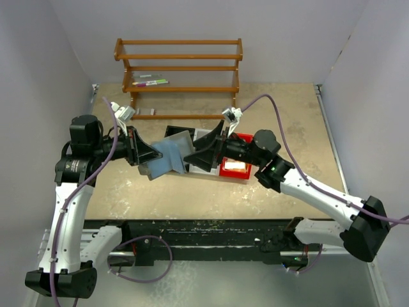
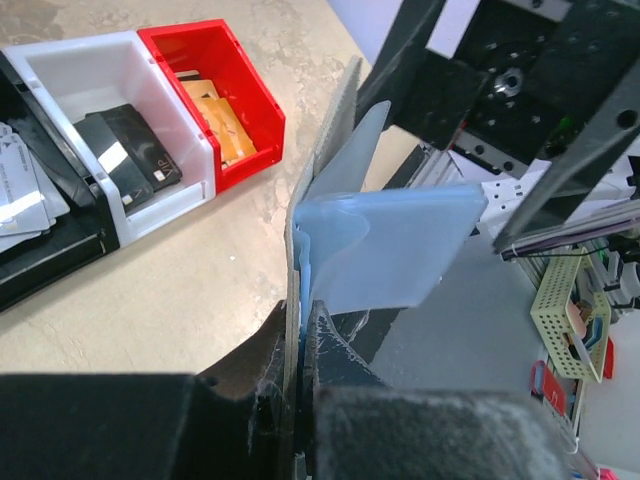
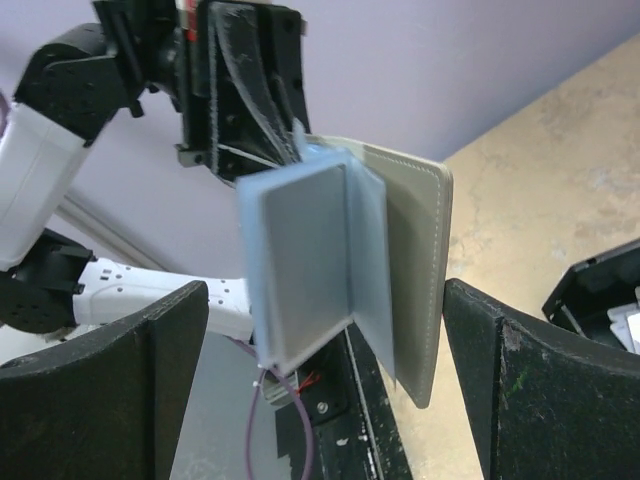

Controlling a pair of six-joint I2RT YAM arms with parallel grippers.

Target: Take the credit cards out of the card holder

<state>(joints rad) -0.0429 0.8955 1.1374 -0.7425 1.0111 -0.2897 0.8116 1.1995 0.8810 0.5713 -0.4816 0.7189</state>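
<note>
The left jaws clamp the holder [image 1: 167,160] by one edge, raised over the worktop [image 1: 192,198] between the arms. The right jaws stand wide, straddling its inner leaf [image 3: 300,265]. Close on a card alone, then draw it straight out of the pocket.

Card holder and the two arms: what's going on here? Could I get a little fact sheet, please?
Card holder: open, leaves fanned out, held up in the air
Left tool: shut on the holder's edge
Right tool: open, one finger on each side of the holder, not touching it
Red bin: orange cards inside
White bin: dark cards inside
</note>
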